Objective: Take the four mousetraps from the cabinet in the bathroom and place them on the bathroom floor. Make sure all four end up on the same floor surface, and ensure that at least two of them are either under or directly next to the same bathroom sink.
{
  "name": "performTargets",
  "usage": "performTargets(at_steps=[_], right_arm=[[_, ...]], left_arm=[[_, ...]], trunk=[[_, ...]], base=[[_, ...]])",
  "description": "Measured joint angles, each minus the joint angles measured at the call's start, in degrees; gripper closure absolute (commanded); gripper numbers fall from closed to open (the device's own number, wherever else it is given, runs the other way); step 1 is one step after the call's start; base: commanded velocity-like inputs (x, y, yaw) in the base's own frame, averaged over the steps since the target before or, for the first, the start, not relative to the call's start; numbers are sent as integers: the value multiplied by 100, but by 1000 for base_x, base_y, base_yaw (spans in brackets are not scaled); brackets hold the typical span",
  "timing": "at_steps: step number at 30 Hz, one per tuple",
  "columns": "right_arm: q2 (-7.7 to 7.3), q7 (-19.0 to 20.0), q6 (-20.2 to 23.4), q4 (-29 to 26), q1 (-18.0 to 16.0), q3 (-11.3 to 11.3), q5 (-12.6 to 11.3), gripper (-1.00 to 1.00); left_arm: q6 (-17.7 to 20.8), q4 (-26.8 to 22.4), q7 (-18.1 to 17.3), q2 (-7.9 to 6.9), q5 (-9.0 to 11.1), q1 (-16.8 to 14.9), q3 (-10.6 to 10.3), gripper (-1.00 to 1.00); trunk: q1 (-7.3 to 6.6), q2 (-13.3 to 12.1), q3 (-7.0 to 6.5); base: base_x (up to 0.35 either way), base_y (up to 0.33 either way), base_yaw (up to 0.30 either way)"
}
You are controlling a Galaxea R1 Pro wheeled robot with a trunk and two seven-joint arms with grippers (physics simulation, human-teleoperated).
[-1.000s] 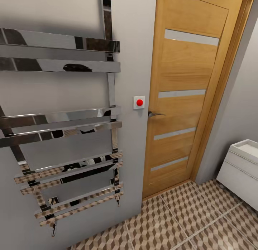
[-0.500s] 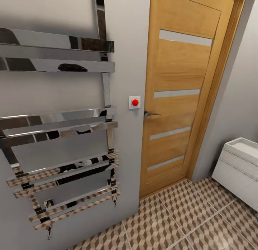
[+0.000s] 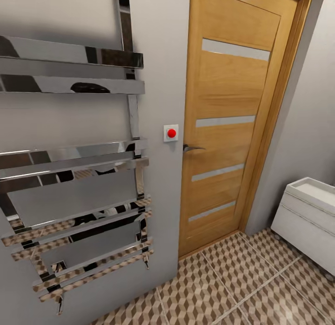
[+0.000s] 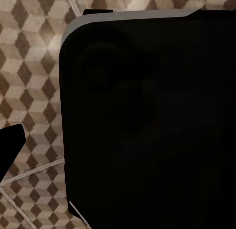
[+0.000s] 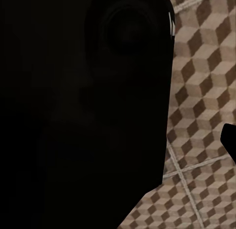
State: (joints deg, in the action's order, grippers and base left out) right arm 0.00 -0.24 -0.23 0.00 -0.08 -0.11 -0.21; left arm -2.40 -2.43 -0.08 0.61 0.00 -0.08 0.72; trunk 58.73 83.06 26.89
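Observation:
The mousetraps and the orange-brown cabinet are out of view. The bathroom floor (image 3: 242, 287) with its brown, beige and white cube tiles runs along the bottom of the head view. At the right edge stands a white vanity with a basin-like top, the sink (image 3: 309, 191). In the left wrist view a dark body part of the robot covers most of the picture, with cube tiles (image 4: 34, 86) beside it and one black tip at the edge. The right wrist view is much the same, with floor tiles (image 5: 201, 91) beside a dark mass. Neither gripper's jaws can be made out.
A chrome towel rail (image 3: 74, 162) hangs on the grey wall at the left. A wooden door (image 3: 228, 125) with pale strips and a lever handle (image 3: 190, 148) stands shut in the middle. A red button switch (image 3: 171, 133) sits beside it.
The whole head view has shifted left, so the camera has turned to the right. The white vanity now shows further into the picture.

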Motion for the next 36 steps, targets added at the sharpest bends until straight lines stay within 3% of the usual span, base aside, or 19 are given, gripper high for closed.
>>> performTargets(at_steps=[36], right_arm=[[0, -7, 6, 0, 0, 5, -3, -100]], left_arm=[[-2, -1, 0, 0, 0, 0, 0, -100]], trunk=[[0, 0, 0]], base=[[0, 0, 251]])
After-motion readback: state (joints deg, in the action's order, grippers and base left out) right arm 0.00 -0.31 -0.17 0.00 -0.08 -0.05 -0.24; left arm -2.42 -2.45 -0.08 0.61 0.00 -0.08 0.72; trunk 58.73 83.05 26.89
